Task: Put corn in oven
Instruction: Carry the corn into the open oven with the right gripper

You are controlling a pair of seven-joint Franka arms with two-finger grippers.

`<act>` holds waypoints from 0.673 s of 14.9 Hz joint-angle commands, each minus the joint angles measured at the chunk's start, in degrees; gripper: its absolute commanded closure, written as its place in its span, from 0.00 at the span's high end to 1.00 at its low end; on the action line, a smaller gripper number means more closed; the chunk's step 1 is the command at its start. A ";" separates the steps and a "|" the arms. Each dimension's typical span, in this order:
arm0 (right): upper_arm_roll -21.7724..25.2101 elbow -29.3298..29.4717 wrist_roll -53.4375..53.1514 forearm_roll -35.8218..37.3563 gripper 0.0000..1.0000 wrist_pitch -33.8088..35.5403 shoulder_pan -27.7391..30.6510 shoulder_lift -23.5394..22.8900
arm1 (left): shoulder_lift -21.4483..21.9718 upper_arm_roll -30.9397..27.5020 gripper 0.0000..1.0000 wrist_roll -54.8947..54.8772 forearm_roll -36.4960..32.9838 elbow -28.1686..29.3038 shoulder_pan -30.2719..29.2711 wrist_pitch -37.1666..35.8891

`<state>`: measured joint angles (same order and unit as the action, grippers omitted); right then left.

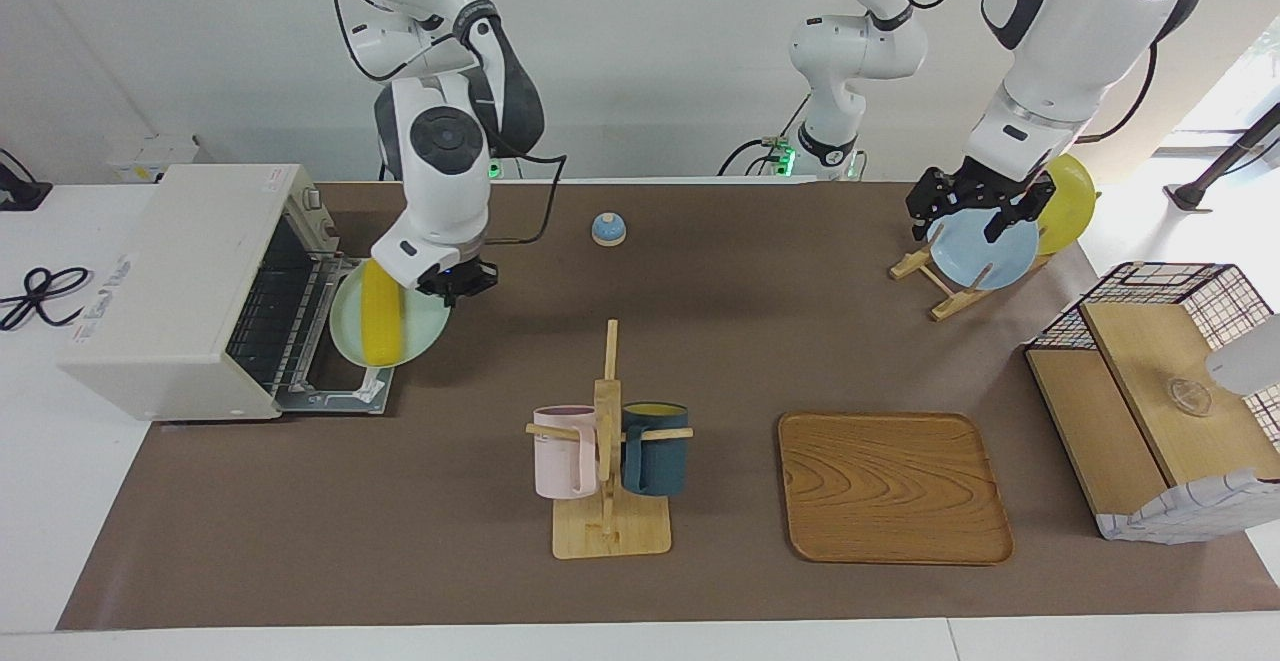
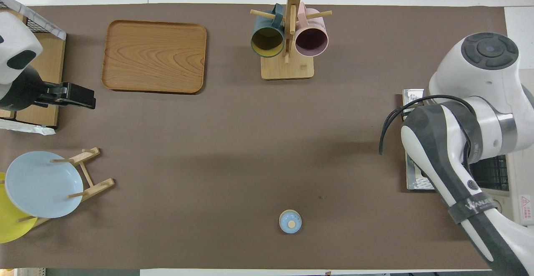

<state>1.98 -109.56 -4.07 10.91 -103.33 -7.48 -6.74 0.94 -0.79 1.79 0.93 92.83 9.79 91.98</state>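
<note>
The yellow corn [image 1: 381,313] lies on a pale green plate [image 1: 422,329]. My right gripper [image 1: 452,285] is shut on that plate's rim and holds it tilted in the air over the oven's lowered door [image 1: 345,393], right at the open front of the off-white oven [image 1: 180,271]. In the overhead view my right arm hides the corn, the plate and most of the oven [image 2: 521,209]; only a strip of the door [image 2: 411,97] shows. My left gripper [image 1: 966,221] waits open, raised between the plate rack and the wooden tray, holding nothing.
A light blue plate [image 1: 985,253] and a yellow plate [image 1: 1072,193] stand in a wooden rack. A mug stand [image 1: 608,441] with a pink and a dark blue mug, a wooden tray [image 1: 893,486], a wire-and-wood basket box [image 1: 1160,421] and a small blue bell [image 1: 608,229] are on the mat.
</note>
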 commanded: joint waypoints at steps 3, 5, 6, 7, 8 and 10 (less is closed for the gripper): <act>-0.84 -3.72 5.29 0.96 0.00 -0.64 4.57 2.25 | 0.03 -0.70 1.00 -0.04 -1.28 -1.08 1.20 -2.42; -0.84 -4.43 6.87 1.13 0.00 -0.82 5.81 2.61 | 0.03 -0.62 1.00 0.23 -1.28 -0.73 0.85 -2.07; -0.84 -4.78 7.84 1.22 0.00 -0.82 6.77 2.61 | 0.11 -0.53 1.00 0.32 -1.20 -0.55 0.59 -1.90; -0.84 -5.56 8.72 1.31 0.00 -1.08 7.82 2.95 | 0.11 -0.53 1.00 0.40 -1.20 -0.37 0.50 -1.81; -0.84 -6.44 9.25 1.31 0.00 -1.34 8.79 3.22 | 0.11 -0.53 1.00 0.40 -1.20 -0.11 0.67 -1.81; -0.84 -8.46 10.04 1.31 0.00 -3.88 9.24 3.83 | 0.11 -0.53 1.00 0.05 -1.20 -0.02 0.67 -1.63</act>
<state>1.97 -113.84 4.33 10.96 -104.13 0.28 -5.23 0.86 -1.10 1.81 0.93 92.63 10.13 91.07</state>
